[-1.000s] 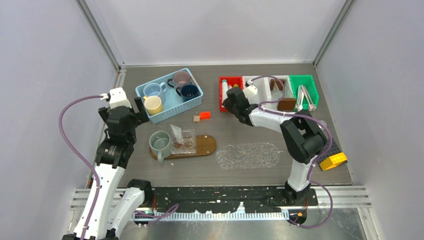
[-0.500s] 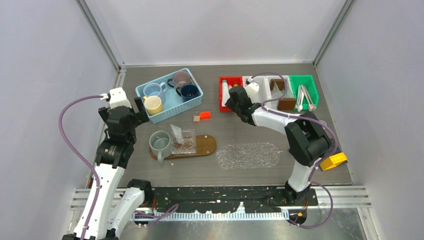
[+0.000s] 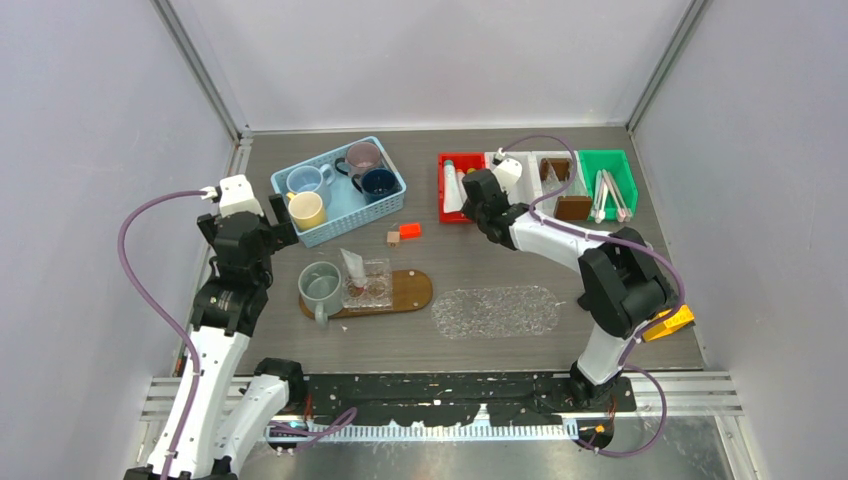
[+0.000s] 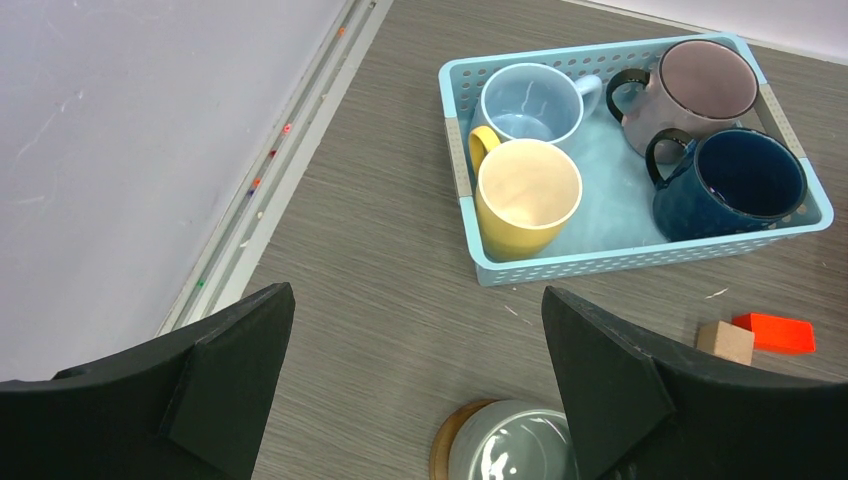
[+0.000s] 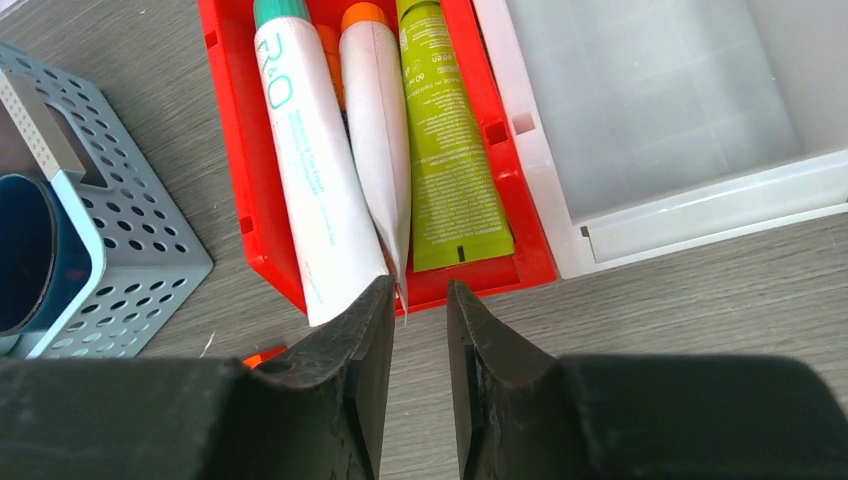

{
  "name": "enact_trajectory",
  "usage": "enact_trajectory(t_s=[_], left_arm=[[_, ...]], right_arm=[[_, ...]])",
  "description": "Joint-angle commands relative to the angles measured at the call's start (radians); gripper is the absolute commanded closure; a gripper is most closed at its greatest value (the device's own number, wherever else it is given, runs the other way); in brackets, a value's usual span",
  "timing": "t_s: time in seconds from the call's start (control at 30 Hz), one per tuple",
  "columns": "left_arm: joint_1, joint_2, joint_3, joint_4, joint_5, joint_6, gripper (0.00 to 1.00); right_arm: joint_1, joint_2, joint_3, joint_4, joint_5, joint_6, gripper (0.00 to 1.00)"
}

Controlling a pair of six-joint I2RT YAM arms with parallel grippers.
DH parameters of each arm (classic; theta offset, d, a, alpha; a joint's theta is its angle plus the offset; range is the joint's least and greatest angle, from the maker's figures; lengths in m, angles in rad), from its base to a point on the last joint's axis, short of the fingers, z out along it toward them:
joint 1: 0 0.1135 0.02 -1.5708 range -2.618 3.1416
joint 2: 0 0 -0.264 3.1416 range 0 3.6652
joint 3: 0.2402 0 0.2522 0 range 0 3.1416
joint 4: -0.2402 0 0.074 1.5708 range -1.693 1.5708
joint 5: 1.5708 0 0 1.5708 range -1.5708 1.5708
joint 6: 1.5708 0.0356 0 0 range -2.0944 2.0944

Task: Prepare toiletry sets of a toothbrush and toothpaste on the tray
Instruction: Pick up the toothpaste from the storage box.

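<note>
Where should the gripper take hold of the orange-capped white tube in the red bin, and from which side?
Pinch its flat crimped tail, opposite the cap, from above. The orange-capped tube narrows to a thin upright edge there, by the end wall of the red bin, so both faces are probably reachable.

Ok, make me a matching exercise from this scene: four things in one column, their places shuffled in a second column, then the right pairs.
Things
1. yellow mug
2. grey-green mug
3. green tube
4. orange block

Places
A. on the wooden tray
B. in the red bin
C. straight on the table
D. in the blue basket

Pairs: 1-D, 2-A, 3-B, 4-C.
</note>
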Motion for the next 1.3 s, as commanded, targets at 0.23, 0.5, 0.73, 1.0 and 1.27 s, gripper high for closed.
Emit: enact_trajectory(t_s=[0.23,0.5,0.73,1.0,1.27], left_arm=[[-0.003,0.008,-0.004,0.040,0.006,0.012,0.01],[-0.003,0.015,-0.004,0.043,0.010,0.013,0.01],[-0.004,0.017,-0.004,0.045,0.022,0.013,0.02],[-0.003,0.016,-0.009,0.053,0.050,0.020,0.02],[-0.004,0.008,-0.017,0.069,0.090,0.030,0.02]], right_arm=[[-0.018,0.008,0.031,0.093,-0.013,-0.053,0.68],[-0.038,0.075,0.049,0.128,-0.058,-0.069,0.71],[-0.043,0.079,0.023,0.174,-0.090,-0.095,0.75],[-0.046,0.053,0.004,0.184,-0.126,-0.122,0.91],[-0.046,-0.034,0.056,0.038,-0.146,-0.207,1.00]])
